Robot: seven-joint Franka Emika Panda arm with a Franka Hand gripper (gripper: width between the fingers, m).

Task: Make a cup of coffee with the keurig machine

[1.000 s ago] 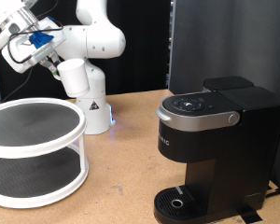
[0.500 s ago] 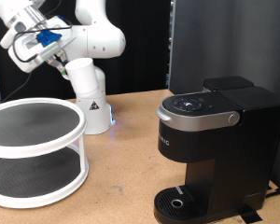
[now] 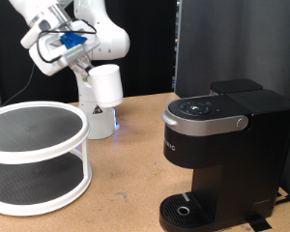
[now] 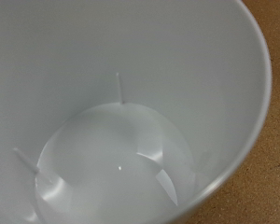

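Observation:
The white cup (image 3: 107, 85) hangs tilted in the air at the exterior view's upper left, in front of the robot's base. My gripper (image 3: 90, 72) is shut on its handle. The wrist view looks straight down into the cup (image 4: 121, 103), which is empty, with thin ribs on its inner wall; no fingers show there. The black keurig machine (image 3: 222, 145) stands at the exterior view's right with its lid down. Its round drip base (image 3: 188, 209) has nothing on it. The cup is well to the left of the machine and above its height.
A white two-tier round rack (image 3: 75, 164) with dark shelves stands at the exterior view's left on the wooden table (image 3: 135, 174). A black panel rises behind the machine. Brown table surface shows past the cup's rim in the wrist view.
The arm has swung towards the exterior view's right and slightly up, carrying the cup with it.

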